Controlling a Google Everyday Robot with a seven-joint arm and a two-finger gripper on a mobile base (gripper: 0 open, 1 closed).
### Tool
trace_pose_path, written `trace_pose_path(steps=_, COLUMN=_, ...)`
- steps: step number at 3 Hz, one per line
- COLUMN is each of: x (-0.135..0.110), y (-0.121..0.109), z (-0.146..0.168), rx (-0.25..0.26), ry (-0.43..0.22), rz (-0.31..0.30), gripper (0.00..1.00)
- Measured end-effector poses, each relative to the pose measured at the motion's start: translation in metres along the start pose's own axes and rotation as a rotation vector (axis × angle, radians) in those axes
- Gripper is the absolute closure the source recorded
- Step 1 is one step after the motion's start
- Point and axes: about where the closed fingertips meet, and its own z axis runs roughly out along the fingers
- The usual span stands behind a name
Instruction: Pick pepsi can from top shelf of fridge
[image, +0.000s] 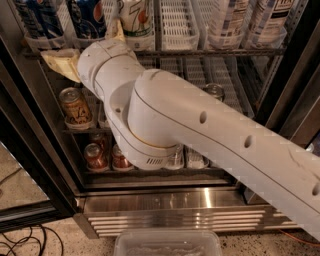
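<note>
The pepsi can (87, 17), dark blue with a round globe logo, stands on the top shelf (215, 51) of the fridge (175, 200), between a blue-and-white patterned can (39, 17) and a white-green 7UP can (136, 17). My gripper (90, 46) sits just below and in front of the pepsi can, seen from behind. It is open: one pale yellow finger (60, 62) points left under the shelf rail and the other finger (119, 31) rises between the pepsi can and the 7UP can. The can rests on the shelf. My white arm hides much of the middle racks.
White bottles (227, 20) fill the right of the top shelf, beside an empty slotted lane tray (175, 22). A brown can (75, 107) and red cans (95, 156) stand on lower racks. The black door frame (30, 150) is at left. A clear plastic bin (167, 243) is on the floor.
</note>
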Motion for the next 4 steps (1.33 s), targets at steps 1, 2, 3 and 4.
trace_pose_path(steps=1, x=-0.003, y=-0.007, z=0.003, rx=0.008, ry=-0.001, rz=-0.008, gripper=0.15)
trace_pose_path(steps=2, x=-0.010, y=-0.012, z=0.014, rx=0.007, ry=-0.018, rz=-0.006, gripper=0.20)
trace_pose_path(steps=3, x=-0.012, y=-0.016, z=0.021, rx=0.016, ry=-0.022, rz=0.000, gripper=0.21)
trace_pose_path(steps=4, x=-0.011, y=-0.021, z=0.027, rx=0.029, ry=-0.017, rz=0.011, gripper=0.22)
